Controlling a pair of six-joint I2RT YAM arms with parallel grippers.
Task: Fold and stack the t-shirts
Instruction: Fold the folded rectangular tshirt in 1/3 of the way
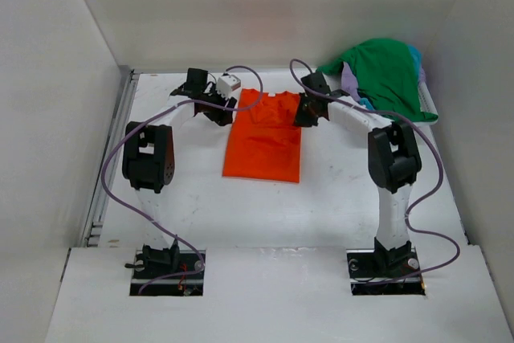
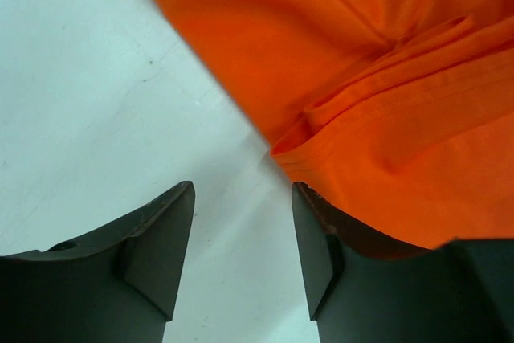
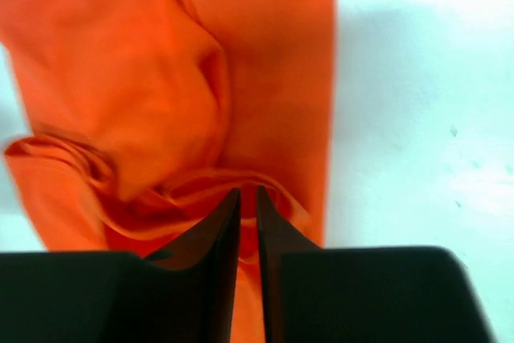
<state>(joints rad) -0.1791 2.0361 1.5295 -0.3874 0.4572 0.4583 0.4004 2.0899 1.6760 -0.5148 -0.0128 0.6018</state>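
The orange t-shirt [image 1: 263, 138] lies flat mid-table, folded into a long narrow rectangle with its collar at the far end. My left gripper [image 1: 222, 112] is beside its left edge, about a third of the way down from the far end. In the left wrist view it [image 2: 244, 190] stands open over bare table, and the shirt's hemmed edge [image 2: 385, 78] lies just beyond the right finger. My right gripper [image 1: 308, 112] is at the right edge, about as far down. There its jaws [image 3: 248, 192] are only a narrow slit apart, tips down in a bunched fold of the orange cloth [image 3: 144, 78].
At the back right a dark green t-shirt [image 1: 385, 74] is heaped over a lavender one [image 1: 348, 82], and a bit of teal cloth [image 1: 416, 57] shows beside them. White walls close in the table on three sides. A metal rail [image 1: 112, 158] runs along the left edge.
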